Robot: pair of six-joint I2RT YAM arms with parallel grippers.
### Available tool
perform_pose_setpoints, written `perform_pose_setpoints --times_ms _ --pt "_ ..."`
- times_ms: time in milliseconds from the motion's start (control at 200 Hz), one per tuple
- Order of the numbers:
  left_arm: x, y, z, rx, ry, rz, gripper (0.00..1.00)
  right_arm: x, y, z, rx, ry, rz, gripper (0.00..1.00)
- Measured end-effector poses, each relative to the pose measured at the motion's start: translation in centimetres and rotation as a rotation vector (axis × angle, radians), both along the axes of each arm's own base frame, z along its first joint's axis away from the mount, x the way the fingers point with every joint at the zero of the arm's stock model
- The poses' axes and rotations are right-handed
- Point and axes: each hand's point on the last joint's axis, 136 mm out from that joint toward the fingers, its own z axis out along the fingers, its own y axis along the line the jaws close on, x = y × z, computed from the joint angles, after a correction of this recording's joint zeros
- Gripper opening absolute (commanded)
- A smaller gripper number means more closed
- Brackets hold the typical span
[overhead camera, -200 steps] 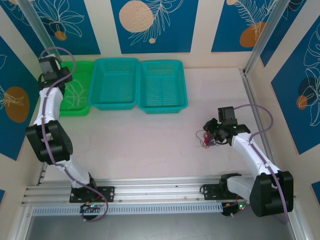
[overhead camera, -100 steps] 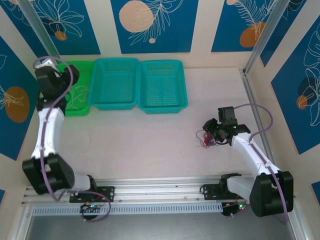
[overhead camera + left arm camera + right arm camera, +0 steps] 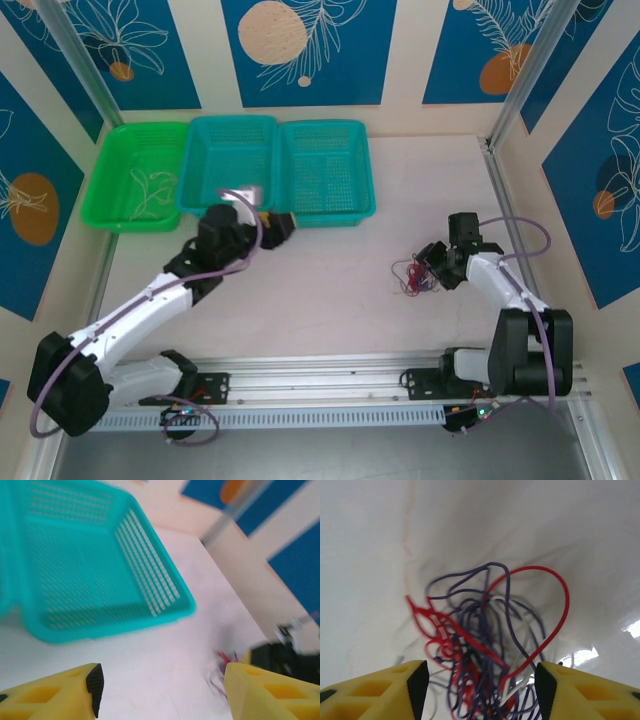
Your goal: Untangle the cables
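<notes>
Yellow-fingered, the right gripper has its jaws parted, and nothing is pinched between them. The cables lie as one loose tangle on the white table, partly within the gap between the two fingers and spreading out ahead of them. A red wire makes a wide loop ahead of the right finger, and more red kinks bunch ahead of the left finger. A dark wire coils over the middle of the heap and arches farthest from the jaws. A pale strand threads through the centre, hard to follow. From above, this gripper sits low at the tangle, with the wires just off its tips.

The left gripper is also spread wide, and only bare table shows between its fingers. Ahead and to the left of these jaws stands a teal basket. Ahead of the right finger the tangle shows as a red blur, well apart from the tips, with the dark body of the right arm just past it. From above, the left gripper lies just beside the near rim of that teal basket. A second teal basket and a green basket stand farther to its left, and thin pale strands lie in the green one.
</notes>
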Motion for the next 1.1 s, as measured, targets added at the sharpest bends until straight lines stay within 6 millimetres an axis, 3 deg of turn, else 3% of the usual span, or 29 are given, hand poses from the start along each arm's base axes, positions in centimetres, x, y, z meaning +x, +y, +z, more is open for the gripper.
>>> perform_pose_setpoints --times_ms 75,135,260,290,480,645,930,1100 --pt "-1.8 -3.1 -1.7 0.029 0.028 -0.083 0.65 -0.1 0.4 -1.7 0.027 0.055 0.009 0.53" --pt "-3.0 -5.0 -3.5 0.061 0.059 -0.136 0.65 -0.1 0.8 -2.8 0.049 0.088 0.023 0.40" --pt "-5.0 -7.5 -7.0 0.126 0.123 -0.209 0.66 0.9 1.7 -2.7 0.100 0.051 0.040 0.04" --pt "-5.3 -7.9 -7.6 0.135 0.138 -0.217 0.65 1.1 1.9 -2.6 0.111 0.040 0.039 0.00" --pt "-5.9 -9.0 -10.9 0.135 0.266 -0.220 0.65 0.1 3.3 -2.1 0.155 0.005 0.025 0.00" --pt "-6.6 -10.6 -14.2 0.095 0.419 -0.236 0.67 -0.9 5.6 -0.1 0.199 -0.049 0.015 0.00" --pt "-6.5 -12.6 -14.7 -0.016 0.484 -0.256 0.71 -1.8 8.9 0.8 0.243 -0.049 0.049 0.00" --pt "-6.4 -13.4 -16.8 -0.017 0.549 -0.248 0.70 -2.0 9.7 0.9 0.253 -0.038 0.053 0.00"
